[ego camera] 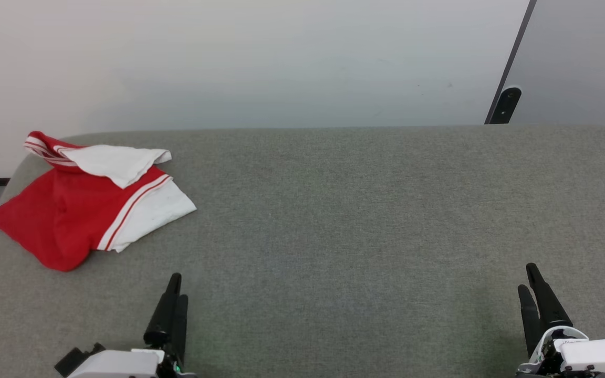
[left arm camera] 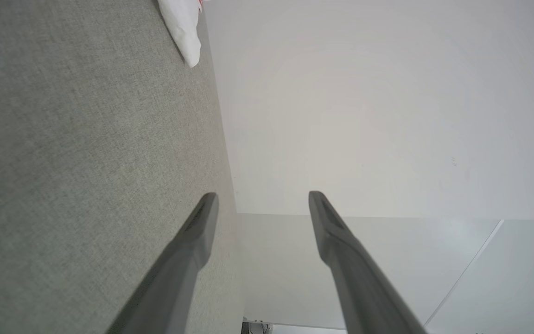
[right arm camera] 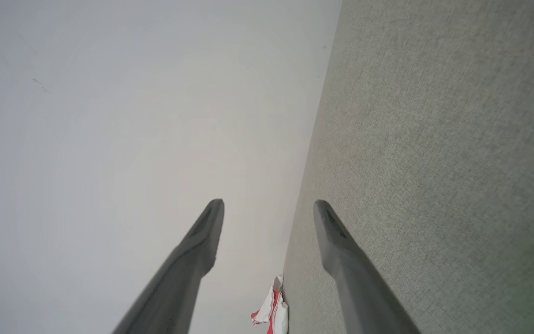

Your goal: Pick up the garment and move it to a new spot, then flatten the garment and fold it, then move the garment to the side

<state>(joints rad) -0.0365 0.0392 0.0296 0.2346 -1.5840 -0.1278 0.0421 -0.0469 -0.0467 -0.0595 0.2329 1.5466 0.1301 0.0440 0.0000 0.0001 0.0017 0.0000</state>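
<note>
While the left gripper (ego camera: 179,287) and right gripper (ego camera: 527,277) hang wide open and empty, the garment (ego camera: 66,210) lies bunched at the table's (ego camera: 360,210) far left corner.
Its long axis runs crosswise, white sleeve (ego camera: 158,209) pointing right toward the middle.

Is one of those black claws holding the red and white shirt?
No: the garment lies bunched on the grey surface, apart from the left gripper and right gripper.

No legible text anywhere. Tiny dark print on right gripper (ego camera: 527,276) casing, too small to read. Nothing readable on garment (ego camera: 66,210).
</note>
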